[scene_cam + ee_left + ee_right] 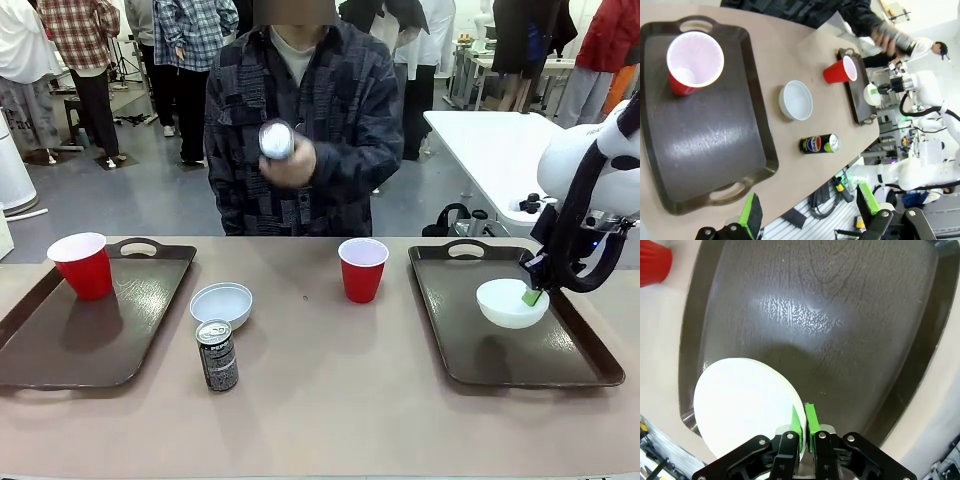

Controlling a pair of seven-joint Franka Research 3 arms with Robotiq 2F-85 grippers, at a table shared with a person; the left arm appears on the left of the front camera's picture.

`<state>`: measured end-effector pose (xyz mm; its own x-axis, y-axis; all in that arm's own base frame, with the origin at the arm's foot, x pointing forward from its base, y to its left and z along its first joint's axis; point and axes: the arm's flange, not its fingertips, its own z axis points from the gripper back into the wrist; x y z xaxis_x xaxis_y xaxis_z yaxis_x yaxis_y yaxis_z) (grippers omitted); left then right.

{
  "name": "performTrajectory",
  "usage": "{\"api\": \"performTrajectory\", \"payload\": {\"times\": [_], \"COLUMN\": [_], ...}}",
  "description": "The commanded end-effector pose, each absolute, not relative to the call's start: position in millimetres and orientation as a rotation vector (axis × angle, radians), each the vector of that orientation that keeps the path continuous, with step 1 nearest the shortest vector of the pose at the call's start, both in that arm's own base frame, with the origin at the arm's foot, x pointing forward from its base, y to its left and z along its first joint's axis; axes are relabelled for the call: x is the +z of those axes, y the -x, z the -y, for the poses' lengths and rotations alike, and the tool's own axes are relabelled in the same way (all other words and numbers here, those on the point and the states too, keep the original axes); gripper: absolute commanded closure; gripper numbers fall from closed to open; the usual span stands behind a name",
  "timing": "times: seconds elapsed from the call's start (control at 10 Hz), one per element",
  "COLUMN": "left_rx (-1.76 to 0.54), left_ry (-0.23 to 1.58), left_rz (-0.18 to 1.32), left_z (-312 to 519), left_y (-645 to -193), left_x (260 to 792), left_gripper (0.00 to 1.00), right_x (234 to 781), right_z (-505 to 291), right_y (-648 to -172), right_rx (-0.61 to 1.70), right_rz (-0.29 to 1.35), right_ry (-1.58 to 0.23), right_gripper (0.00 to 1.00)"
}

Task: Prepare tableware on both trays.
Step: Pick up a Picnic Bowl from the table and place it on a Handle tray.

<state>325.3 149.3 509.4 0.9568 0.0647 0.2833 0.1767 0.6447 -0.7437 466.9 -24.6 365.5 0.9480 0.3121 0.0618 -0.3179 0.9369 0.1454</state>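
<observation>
Setting: a tan table (330, 410) with a robot arm at each side and a person standing across from them.
Right gripper (533, 294): fingers pinched shut on the right-hand rim of the held bowl (508, 303), one green pad inside the wall and one outside.
Held bowl: small, round and white, at the middle of the right tray (590, 362). I cannot tell whether it rests on the tray floor or hangs just above it.
Left gripper (810, 210): fingers spread wide with nothing between them, held high beyond the near end of the left tray (715, 145).
Tray cup (82, 264): red, upright, in the left tray's far corner.
Loose bowl (222, 304): white, on the bare table just beside the left tray.
Standing can (217, 354): slim, dark and upright, just in front of the loose bowl.
Table cup (362, 269): red, upright between the two trays.
Raised can (277, 140): held at chest height in the person's hand (295, 168).
Handling, bowls: probably light, stiff and smooth. A rim pinch works, but the bowl may tip in it.
Handling, cups: likely thin and easily crushed, so take the wall near the lip gently.
Handling, cans: likely the heaviest pieces, slick and tall enough to topple. Grip around the middle.
</observation>
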Motion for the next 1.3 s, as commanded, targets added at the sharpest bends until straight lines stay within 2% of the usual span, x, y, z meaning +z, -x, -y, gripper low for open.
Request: {"api": "performTrajectory", "payload": {"times": [0.0, 0.4, 0.5, 0.6, 0.7, 0.8, 0.9, 1.0, 1.1, 1.2], "left_rx": [-0.056, -0.056, -0.056, -0.056, -0.056, -0.056, -0.056, -0.056, -0.056, -0.056], "left_ry": [0.886, 0.886, 0.886, 0.886, 0.886, 0.886, 0.886, 0.886, 0.886, 0.886], "left_rz": [0.300, 0.300, 0.300, 0.300, 0.300, 0.300, 0.300, 0.300, 0.300, 0.300], "left_z": [-149, -149, -149, -149, -149, -149, -149, -149, -149, -149], "left_y": [-325, -325, -325, -325, -325, -325, -325, -325, -325, -325], "left_x": [510, 510, 510, 510, 510, 510, 510, 510, 510, 510], "left_gripper": [0.00, 0.00, 0.00, 0.00, 0.00, 0.00, 0.00, 0.00, 0.00, 0.00], "right_x": [349, 332, 333, 338, 349, 361, 376, 393, 411, 432], "right_z": [28, 25, 24, 23, 20, 17, 14, 9, 5, 1], "right_y": [-465, -460, -458, -454, -448, -440, -431, -421, -411, -401], "right_rx": [0.333, 0.313, 0.297, 0.293, 0.284, 0.294, 0.318, 0.345, 0.366, 0.383], "right_rz": [0.045, -0.026, -0.047, -0.065, -0.090, -0.124, -0.162, -0.180, -0.189, -0.184], "right_ry": [-0.169, -0.129, -0.122, -0.104, -0.087, -0.064, -0.048, -0.032, -0.010, 0.001], "right_gripper": [0.95, 0.95, 0.58, 0.35, 0.35, 0.15, 0.62, 0.00, 0.39, 0.00]}}
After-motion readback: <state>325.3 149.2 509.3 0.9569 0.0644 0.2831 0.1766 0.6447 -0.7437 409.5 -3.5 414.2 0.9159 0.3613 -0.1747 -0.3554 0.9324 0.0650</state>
